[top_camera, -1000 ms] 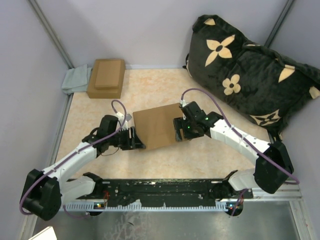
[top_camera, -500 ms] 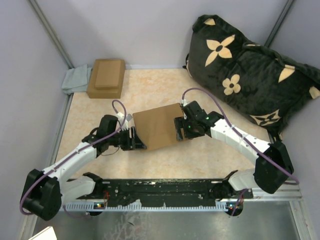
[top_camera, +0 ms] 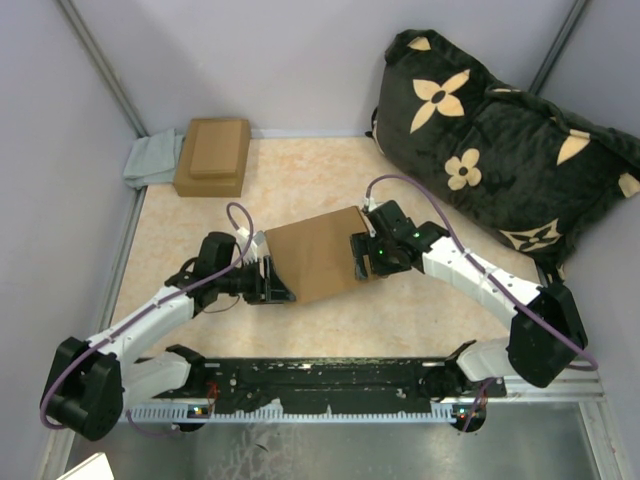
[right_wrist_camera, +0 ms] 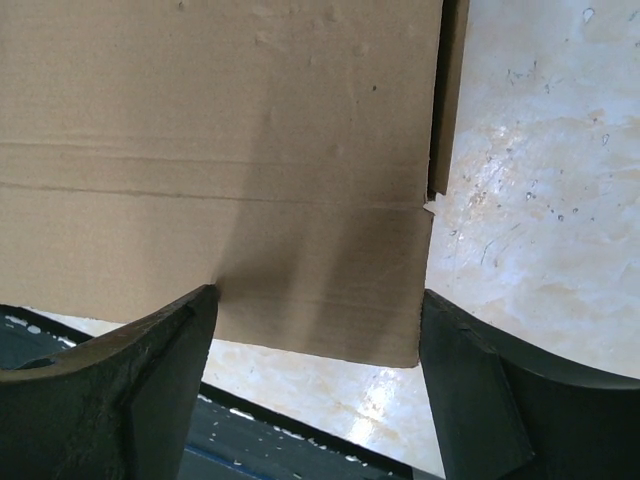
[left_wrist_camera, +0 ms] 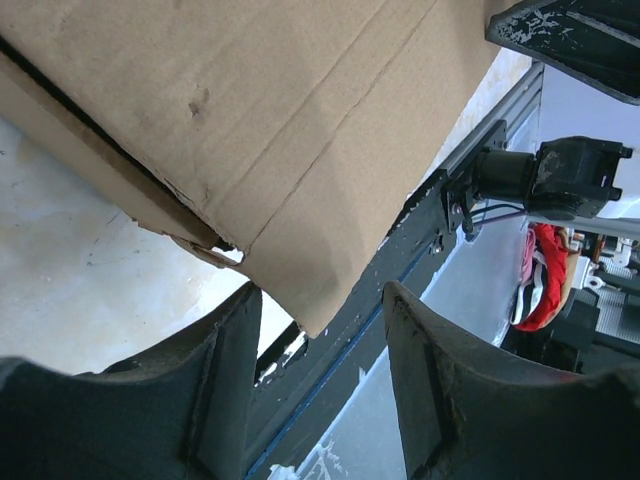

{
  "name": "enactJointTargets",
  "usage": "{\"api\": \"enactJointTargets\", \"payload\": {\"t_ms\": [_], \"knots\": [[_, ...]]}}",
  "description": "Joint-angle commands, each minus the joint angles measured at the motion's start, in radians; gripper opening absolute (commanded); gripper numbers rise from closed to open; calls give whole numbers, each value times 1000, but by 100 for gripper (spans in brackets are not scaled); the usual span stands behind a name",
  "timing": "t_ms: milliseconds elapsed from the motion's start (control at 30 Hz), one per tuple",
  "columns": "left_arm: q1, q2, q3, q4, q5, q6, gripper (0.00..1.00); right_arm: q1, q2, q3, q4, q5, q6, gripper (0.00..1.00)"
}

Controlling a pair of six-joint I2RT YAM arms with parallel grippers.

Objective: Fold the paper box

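The tan paper box (top_camera: pixel 312 253) lies closed in the middle of the table, its lid panel on top. My left gripper (top_camera: pixel 272 283) is open at the box's left near corner; in the left wrist view a corner flap of the box (left_wrist_camera: pixel 300 150) hangs just above the gap between its fingers (left_wrist_camera: pixel 225 390). My right gripper (top_camera: pixel 358 256) is open at the box's right edge; in the right wrist view the box's front flap (right_wrist_camera: pixel 250 200) spans the gap between its fingers (right_wrist_camera: pixel 470 400), without being pinched.
A smaller brown box with a stepped lid (top_camera: pixel 213 155) sits at the back left beside a grey cloth (top_camera: pixel 152 160). A black flowered cushion (top_camera: pixel 495 140) fills the back right. The black rail (top_camera: pixel 330 385) runs along the near edge.
The left gripper has turned slightly at the box's left corner. The box and right gripper have barely moved.
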Motion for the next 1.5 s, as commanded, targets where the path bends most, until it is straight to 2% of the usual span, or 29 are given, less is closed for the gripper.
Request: {"api": "enactJointTargets", "payload": {"t_ms": [0, 200, 400, 533, 700, 1067, 1467], "knots": [[0, -2, 3, 81, 53, -6, 58, 3, -10, 38, 33, -66, -8, 79], [18, 21, 76, 17, -59, 44, 58, -2, 12, 51, 54, -82, -9, 79], [57, 111, 194, -29, -145, 107, 61, -18, 63, 80, 97, -92, 1, 79], [112, 209, 258, -31, -151, 148, 62, -42, 100, 101, 131, -82, 19, 79], [166, 311, 316, -19, -83, 133, 62, -57, 144, 122, 159, -65, 26, 79], [166, 313, 245, 4, -57, 136, 61, -74, 126, 59, 161, -46, 19, 80], [166, 240, 198, -18, -137, 124, 65, -87, 95, 21, 178, -16, 12, 85]]}}
